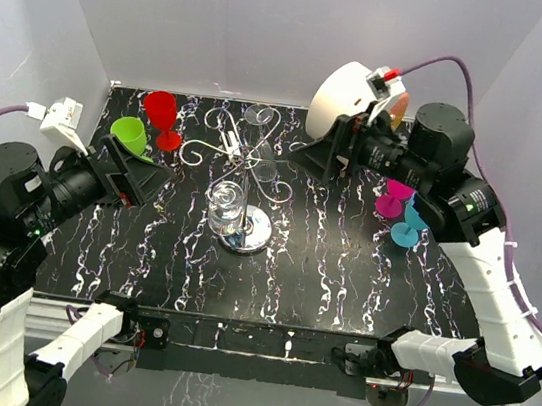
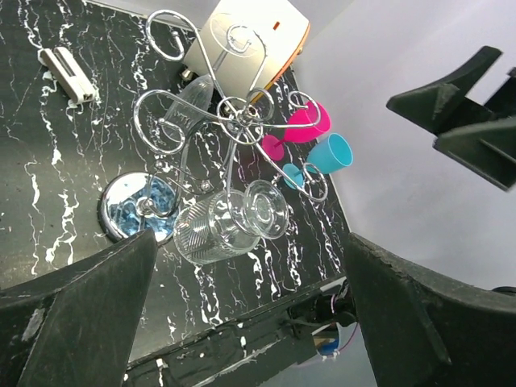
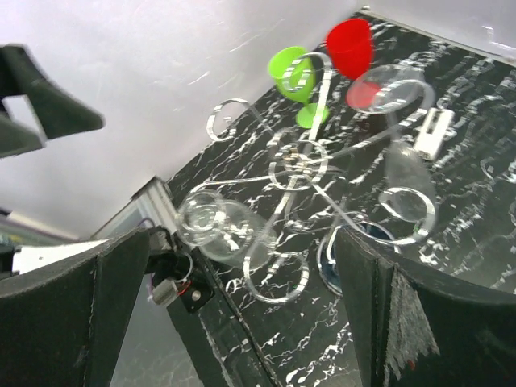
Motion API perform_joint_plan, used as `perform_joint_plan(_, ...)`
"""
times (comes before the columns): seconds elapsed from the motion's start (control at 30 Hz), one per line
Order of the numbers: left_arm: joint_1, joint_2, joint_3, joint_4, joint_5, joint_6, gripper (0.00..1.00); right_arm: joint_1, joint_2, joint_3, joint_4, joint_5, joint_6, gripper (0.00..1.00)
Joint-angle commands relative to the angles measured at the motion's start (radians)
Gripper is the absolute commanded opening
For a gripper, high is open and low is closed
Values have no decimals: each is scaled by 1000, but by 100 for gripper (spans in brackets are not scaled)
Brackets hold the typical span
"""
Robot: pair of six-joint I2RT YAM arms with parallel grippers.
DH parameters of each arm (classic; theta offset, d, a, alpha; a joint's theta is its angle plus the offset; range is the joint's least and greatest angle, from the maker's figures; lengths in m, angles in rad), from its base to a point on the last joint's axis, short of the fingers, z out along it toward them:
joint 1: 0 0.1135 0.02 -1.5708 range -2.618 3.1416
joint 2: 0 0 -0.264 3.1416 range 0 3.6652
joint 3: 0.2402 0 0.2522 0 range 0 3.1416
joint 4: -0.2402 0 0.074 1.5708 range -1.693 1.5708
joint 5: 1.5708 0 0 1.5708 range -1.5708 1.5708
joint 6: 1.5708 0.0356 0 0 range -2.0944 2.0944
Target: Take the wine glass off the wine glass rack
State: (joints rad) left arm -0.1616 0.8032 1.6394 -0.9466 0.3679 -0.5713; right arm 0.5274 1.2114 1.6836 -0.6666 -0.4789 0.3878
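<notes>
At the left edge of the black white-veined table (image 1: 342, 274), the left gripper (image 1: 143, 177) is raised with its fingers spread fully apart and nothing between them. It points toward the middle. Behind it, in the far-left corner, stand a lime-green plastic goblet (image 1: 131, 133) and a red plastic goblet (image 1: 161, 112).

The silver wire wine glass rack (image 1: 242, 159) stands at the table's middle on its round mirror base. A ribbed clear wine glass (image 1: 226, 207) hangs from a scroll arm on its near side, and a plainer clear glass (image 3: 403, 161) hangs on its far side.

To the right of the rack, the right gripper (image 1: 318, 157) is also wide open and empty, in front of a white drum with an orange face (image 1: 351, 98). A pink goblet (image 1: 393, 200) and a blue goblet (image 1: 409, 228) sit near the right edge.

The approach probably works best aimed at the ribbed glass's bowl. Close gently, then draw the glass out along its arm so the foot slips free without tipping the light rack.
</notes>
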Motion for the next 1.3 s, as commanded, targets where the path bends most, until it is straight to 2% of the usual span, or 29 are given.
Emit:
perform_joint_plan(0.0,-6,16,-15,11,-38,3,99,158,46,101,-46,94,-119,98)
perform_joint_plan(0.13,-6,30,-34,28,-40,0,99,304,92,154,-88,163,-162,98)
perform_joint_plan(0.33,-5,45,-55,29,-62,5,99,413,169,219,-168,225,-191,98)
perform_joint_plan(0.57,-6,54,-86,57,-54,-1,99,494,231,253,-194,268,-208,98)
perform_joint_plan(0.73,-6,59,-93,57,-61,3,99,549,268,265,-207,374,-237,98)
perform_joint_plan(1.27,-6,68,-118,60,-61,11,99,626,356,308,-249,562,-306,97)
